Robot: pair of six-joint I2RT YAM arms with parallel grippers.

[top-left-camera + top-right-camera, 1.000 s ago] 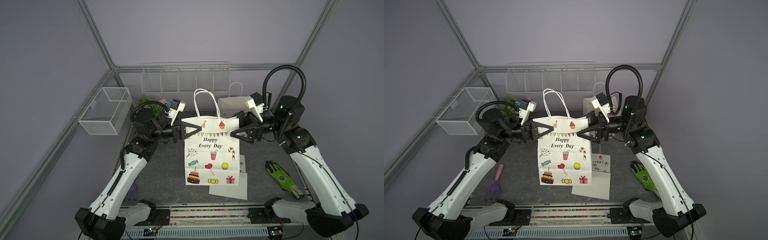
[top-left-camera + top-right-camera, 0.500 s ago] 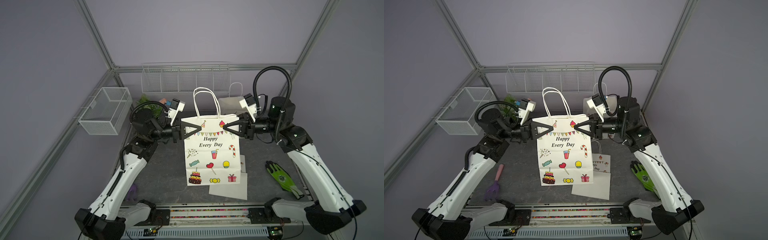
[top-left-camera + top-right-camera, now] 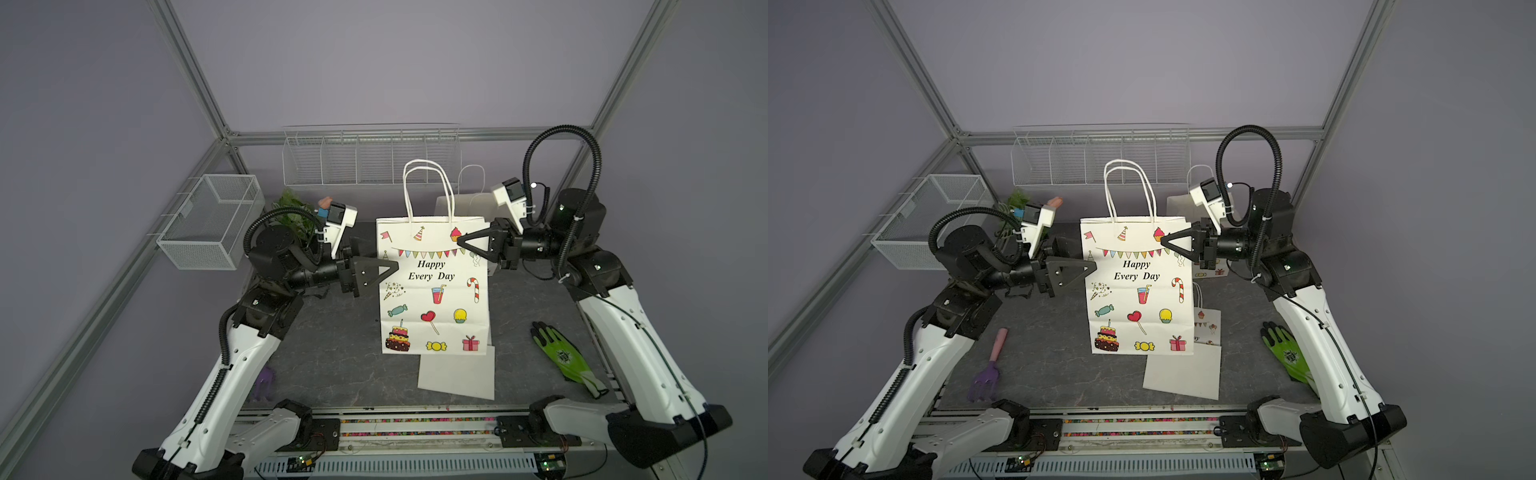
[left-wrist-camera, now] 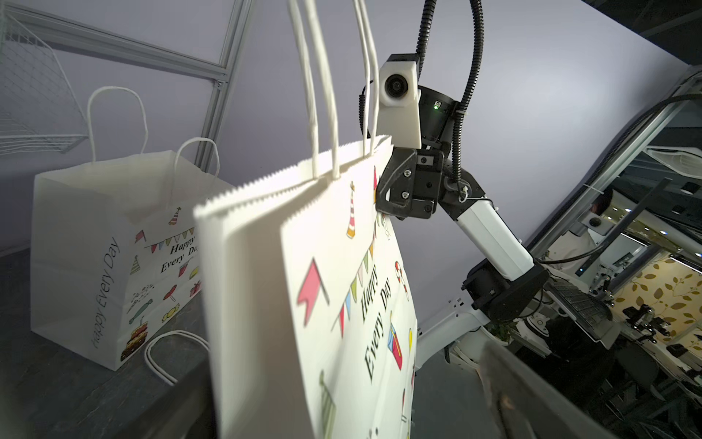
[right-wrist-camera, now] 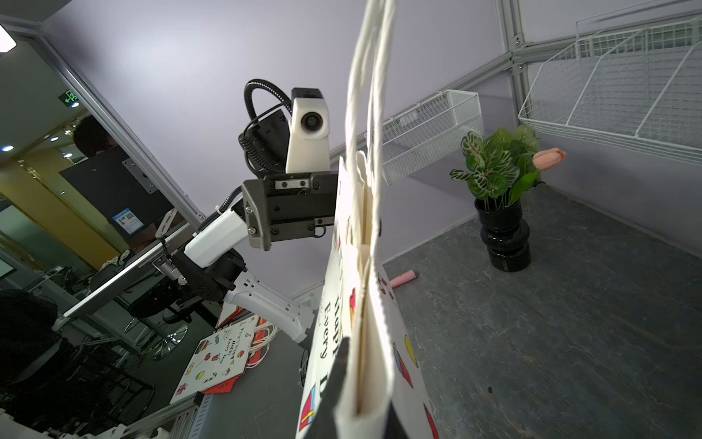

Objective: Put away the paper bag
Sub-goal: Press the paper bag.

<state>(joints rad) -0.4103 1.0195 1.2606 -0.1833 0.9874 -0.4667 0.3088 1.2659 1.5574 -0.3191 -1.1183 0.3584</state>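
While the right claw [image 3: 460, 246] clamps its upper edge, the paper bag [image 3: 432, 291] hangs upright above the middle of the table [image 3: 332, 357].
Nearest the front lie a flat white sheet [image 3: 457, 374], a green glove [image 3: 561, 357] and a purple rake [image 3: 984, 378]; just behind the sheet rises the bag's printed face, handles up — the left claw [image 3: 382, 257] gapes wide at the opposite edge, one finger in front of the paper, one behind. Farther back stand a second printed bag [image 4: 114, 247] and a potted plant [image 5: 497, 182], then a wire rack [image 3: 370, 162] on the wall.
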